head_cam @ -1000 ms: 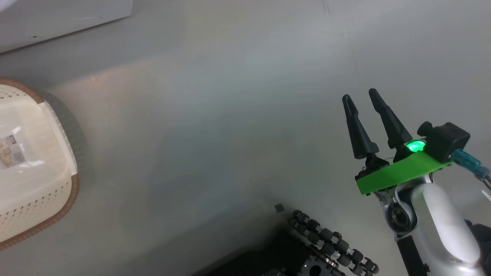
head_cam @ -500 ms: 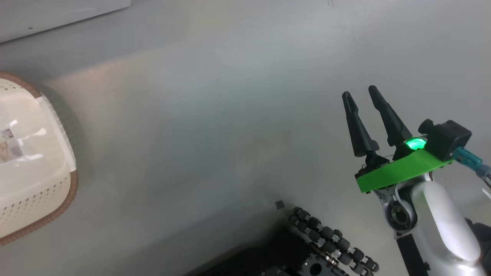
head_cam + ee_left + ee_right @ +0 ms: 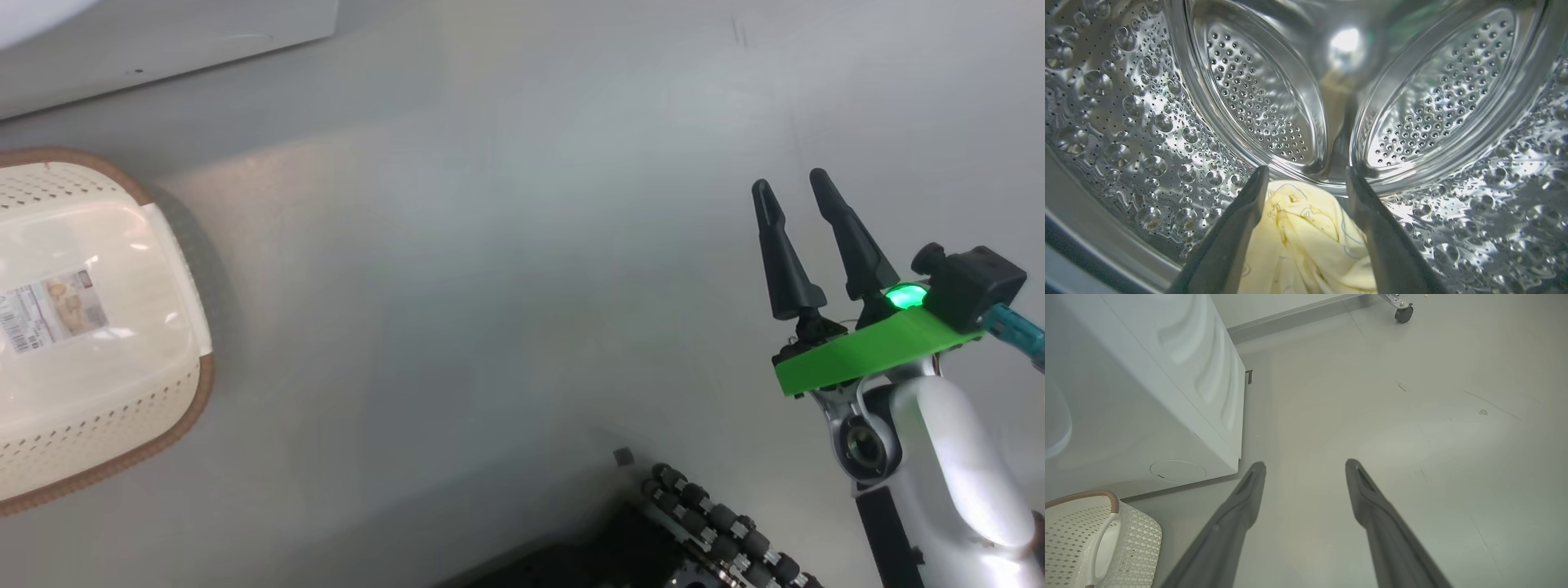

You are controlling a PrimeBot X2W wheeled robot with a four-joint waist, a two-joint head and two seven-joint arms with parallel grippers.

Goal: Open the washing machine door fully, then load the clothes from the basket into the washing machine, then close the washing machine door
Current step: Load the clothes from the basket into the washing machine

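Both tools are spread. The left tool [image 3: 1306, 171] is inside the drum [image 3: 1147, 122], the clothes [image 3: 1306, 241] lying between its fingers. The right tool [image 3: 789, 180] hangs above the floor [image 3: 490, 286], well apart from the basket [image 3: 106, 425] beside the washer [image 3: 1126, 396].

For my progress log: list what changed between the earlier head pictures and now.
The head camera turned: basket and washer sit further right in that view, not moved themselves. Right gripper stayed open above the floor; basket stayed empty. Left gripper stands open in the drum, clothes between its fingers; no earlier picture shows it.
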